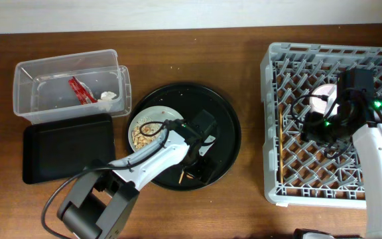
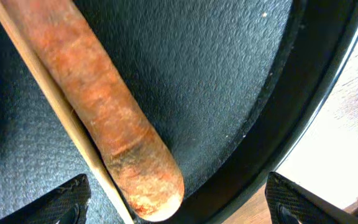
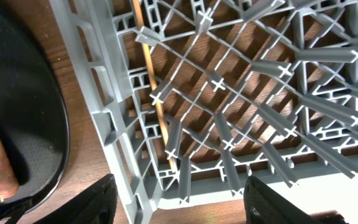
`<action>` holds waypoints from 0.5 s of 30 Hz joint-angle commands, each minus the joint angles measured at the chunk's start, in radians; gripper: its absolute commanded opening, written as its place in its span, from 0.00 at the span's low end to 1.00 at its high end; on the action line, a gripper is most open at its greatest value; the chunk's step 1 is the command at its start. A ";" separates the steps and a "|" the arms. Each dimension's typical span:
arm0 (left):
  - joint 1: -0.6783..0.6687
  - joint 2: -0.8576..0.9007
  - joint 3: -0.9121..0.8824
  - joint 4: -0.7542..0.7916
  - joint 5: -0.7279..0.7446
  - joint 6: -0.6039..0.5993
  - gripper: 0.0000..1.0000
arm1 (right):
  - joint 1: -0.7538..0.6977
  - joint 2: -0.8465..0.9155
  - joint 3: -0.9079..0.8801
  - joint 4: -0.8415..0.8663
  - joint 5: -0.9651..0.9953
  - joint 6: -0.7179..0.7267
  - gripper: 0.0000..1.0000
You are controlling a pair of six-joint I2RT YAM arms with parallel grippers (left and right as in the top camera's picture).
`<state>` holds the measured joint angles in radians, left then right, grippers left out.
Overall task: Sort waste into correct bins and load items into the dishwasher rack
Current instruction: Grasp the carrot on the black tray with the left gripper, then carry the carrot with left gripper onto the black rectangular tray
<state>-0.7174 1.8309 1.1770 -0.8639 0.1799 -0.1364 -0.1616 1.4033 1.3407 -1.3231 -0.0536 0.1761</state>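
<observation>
The orange carrot-like stick [image 2: 104,106] is lying with its end between the widely parted fingers of the left gripper [image 2: 179,205], resting against a thin wooden chopstick [image 2: 50,93] on the large round black tray [image 2: 241,93], so the grasp is probably calling for centring on the stick alone, leaving the chopstick behind.

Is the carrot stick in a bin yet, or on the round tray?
On the round black tray: the carrot stick lies flat on its floor beside a chopstick, with the left gripper open above it.
</observation>
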 commanded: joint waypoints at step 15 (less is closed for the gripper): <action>-0.035 0.079 0.008 0.026 -0.063 0.026 0.73 | -0.002 -0.010 0.004 -0.003 -0.018 -0.004 0.64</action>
<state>-0.7479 1.8893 1.1820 -0.8371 0.1486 -0.1223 -0.1616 1.4033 1.3407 -1.3247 -0.0650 0.1761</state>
